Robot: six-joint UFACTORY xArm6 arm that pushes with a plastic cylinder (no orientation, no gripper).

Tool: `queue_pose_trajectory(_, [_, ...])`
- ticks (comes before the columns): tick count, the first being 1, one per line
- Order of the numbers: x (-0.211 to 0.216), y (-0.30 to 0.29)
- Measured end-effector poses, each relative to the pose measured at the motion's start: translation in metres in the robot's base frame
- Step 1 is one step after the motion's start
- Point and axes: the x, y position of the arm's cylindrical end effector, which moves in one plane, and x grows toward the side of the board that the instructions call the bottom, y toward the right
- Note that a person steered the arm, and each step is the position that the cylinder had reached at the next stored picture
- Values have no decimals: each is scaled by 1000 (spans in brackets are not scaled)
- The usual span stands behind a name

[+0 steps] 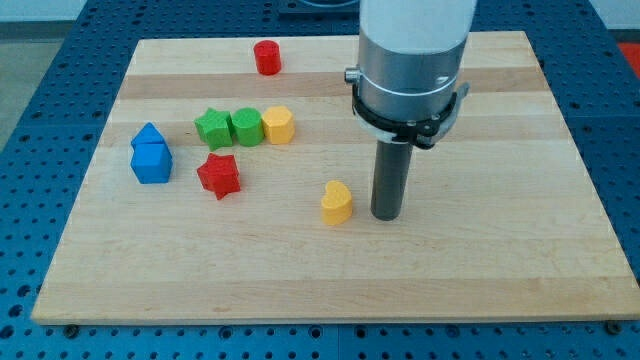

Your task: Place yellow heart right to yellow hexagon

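The yellow heart [337, 202] lies near the board's middle, a little toward the view's bottom. The yellow hexagon [278, 125] sits up and to the left of it, at the right end of a row with two green blocks. My tip [386, 216] rests on the board just right of the yellow heart, with a small gap between them. The rod hangs from the wide grey arm end above it.
A green star-like block [213, 128] and a green cylinder-like block [245, 126] sit to the hexagon's left. A red star [219, 175] lies below them. Two blue blocks [151, 156] sit at the left. A red cylinder [267, 57] stands near the top edge.
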Motion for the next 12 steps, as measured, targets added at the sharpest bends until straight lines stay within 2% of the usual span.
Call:
queue_pose_trajectory(2, [8,-40])
queue_pose_trajectory(3, [-17,-42])
queue_pose_trajectory(4, [-70,-40])
queue_pose_trajectory(5, [-52,-22])
queue_pose_trajectory(6, [27,18])
queue_pose_trajectory(7, [73,13])
queue_pose_trajectory(8, [76,-44])
queue_pose_trajectory(9, [76,-70])
queue_pose_trajectory(11, [22,-70])
queue_pose_trajectory(12, [-23,-70])
